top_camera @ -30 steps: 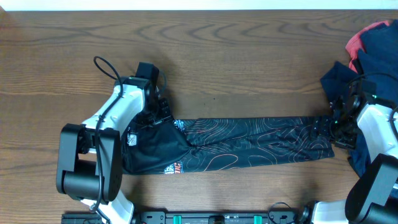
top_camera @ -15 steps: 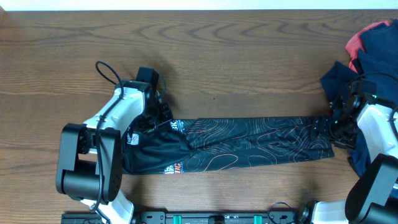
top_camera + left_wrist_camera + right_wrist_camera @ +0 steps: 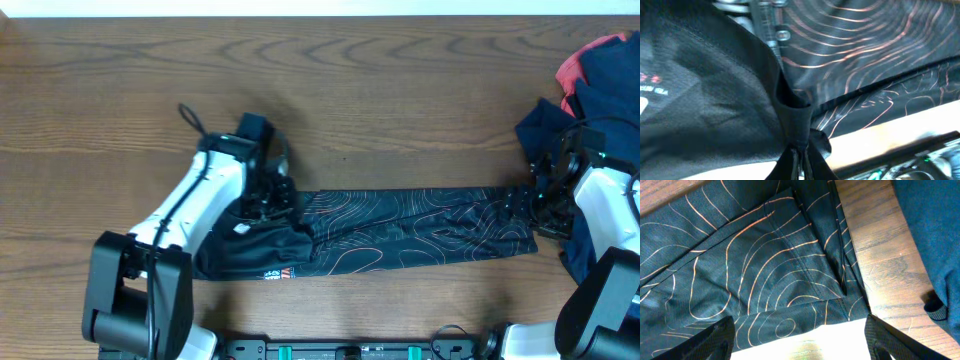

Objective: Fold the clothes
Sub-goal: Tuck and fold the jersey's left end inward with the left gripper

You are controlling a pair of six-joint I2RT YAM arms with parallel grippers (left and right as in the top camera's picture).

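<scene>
Where the overhead view takes in the wooden table (image 3: 400, 100), the black jersey (image 3: 420, 235) lies flat as a long, narrow band across the near part of it, running left to right between the two arms. Its left end shows mostly plain black cloth; the rest bears fine orange-white contour lines.

Left gripper (image 3: 278, 198): positioned over the middle of the jersey's width, toward the left end. The left wrist view shows black cloth gathered into a tight ridge and drawn in between the fingers, so the jaws are clamped on a fold of the jersey.

Right gripper (image 3: 797, 330): positioned at the jersey's right end. The right wrist view shows both fingers (image 3: 715, 340) spread wide apart above the hemmed edge, nothing between them. Whether they touch the cloth cannot be told.

Other items: a dark blue garment (image 3: 545, 125) and a red garment (image 3: 590, 60) lie heaped at the far right of the table, just beside the jersey's right end and partly under the right arm.
</scene>
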